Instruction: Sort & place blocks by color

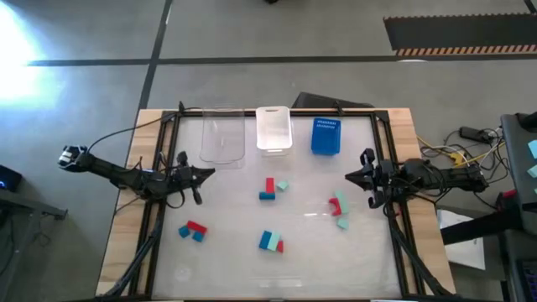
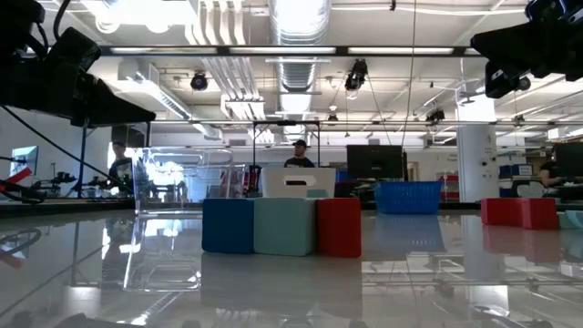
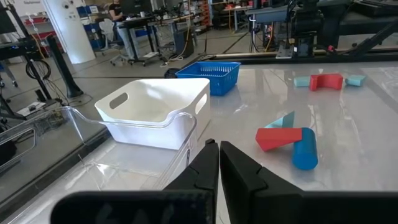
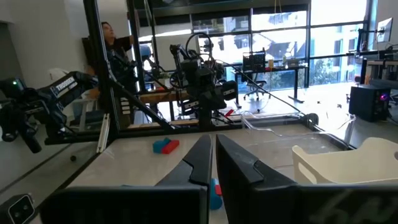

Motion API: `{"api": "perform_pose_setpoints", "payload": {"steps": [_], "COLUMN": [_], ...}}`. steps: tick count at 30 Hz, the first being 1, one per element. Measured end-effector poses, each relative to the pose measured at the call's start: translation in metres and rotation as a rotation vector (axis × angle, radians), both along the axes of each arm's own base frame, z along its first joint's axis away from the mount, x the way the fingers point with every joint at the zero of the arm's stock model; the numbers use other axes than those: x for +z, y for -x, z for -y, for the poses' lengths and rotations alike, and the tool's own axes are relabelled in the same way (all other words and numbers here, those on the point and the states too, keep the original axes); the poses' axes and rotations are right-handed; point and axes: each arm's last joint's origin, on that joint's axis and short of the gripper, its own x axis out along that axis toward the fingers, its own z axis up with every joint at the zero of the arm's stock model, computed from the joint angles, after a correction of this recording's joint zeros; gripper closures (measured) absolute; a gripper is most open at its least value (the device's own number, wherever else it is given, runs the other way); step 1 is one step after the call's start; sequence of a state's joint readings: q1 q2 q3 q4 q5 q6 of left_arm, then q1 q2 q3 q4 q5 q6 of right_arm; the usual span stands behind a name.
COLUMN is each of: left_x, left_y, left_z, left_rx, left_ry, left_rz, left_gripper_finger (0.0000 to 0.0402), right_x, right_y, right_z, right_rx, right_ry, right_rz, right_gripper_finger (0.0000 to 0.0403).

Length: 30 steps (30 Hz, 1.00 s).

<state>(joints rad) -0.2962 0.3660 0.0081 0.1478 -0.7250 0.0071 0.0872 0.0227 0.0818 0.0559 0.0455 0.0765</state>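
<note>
Small red, bright blue and mint-teal blocks lie on the glossy table in several clusters: mid-table (image 1: 270,189), toward the right (image 1: 338,207), near left (image 1: 193,231) and near centre (image 1: 270,242). The low view shows the near-centre ones as a blue, teal and red row (image 2: 284,226). My left gripper (image 1: 211,171) hovers shut above the table's left side, pointing toward the centre. My right gripper (image 1: 347,176) hovers shut on the right side, facing it. In the wrist views both pairs of fingers are together, left (image 3: 219,155) and right (image 4: 213,152), with nothing between them.
Three bins stand in a row along the far edge: a clear bin (image 1: 222,138), a white bin (image 1: 273,130) and a blue bin (image 1: 325,136). A dark frame (image 1: 386,126) borders the table. People stand in the room beyond the table (image 2: 298,155).
</note>
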Motion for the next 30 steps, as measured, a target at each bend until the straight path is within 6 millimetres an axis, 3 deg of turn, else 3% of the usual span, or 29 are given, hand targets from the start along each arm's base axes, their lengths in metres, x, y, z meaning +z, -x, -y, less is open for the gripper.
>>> {"api": "perform_pose_setpoints", "payload": {"steps": [10, 16, 20, 25, 30], "left_x": [0.000, 0.000, 0.000, 0.002, 0.018], "left_y": [0.000, 0.000, 0.000, 0.000, -0.002], "left_z": [0.000, 0.000, 0.000, 0.000, 0.000], "left_rx": [0.002, 0.004, 0.003, 0.017, 0.030], "left_ry": [0.000, -0.001, -0.044, 0.055, 0.312], "left_rz": [0.000, 0.000, -0.019, 0.050, 0.313], "left_gripper_finger": [0.0402, 0.0402, 0.0402, 0.0402, 0.0402], "right_x": [0.000, 0.000, 0.000, 0.000, 0.000], "right_y": [0.000, 0.000, 0.000, 0.000, 0.000], "right_z": [0.000, 0.000, 0.000, 0.000, 0.000], "right_rx": [-0.003, -0.049, -0.061, -0.058, -0.035], "right_ry": [0.016, 0.340, 0.456, 0.437, 0.235], "right_rz": [0.001, 0.013, 0.018, 0.017, 0.010], "right_gripper_finger": [0.0390, 0.0390, 0.0390, 0.0390, 0.0390]}}
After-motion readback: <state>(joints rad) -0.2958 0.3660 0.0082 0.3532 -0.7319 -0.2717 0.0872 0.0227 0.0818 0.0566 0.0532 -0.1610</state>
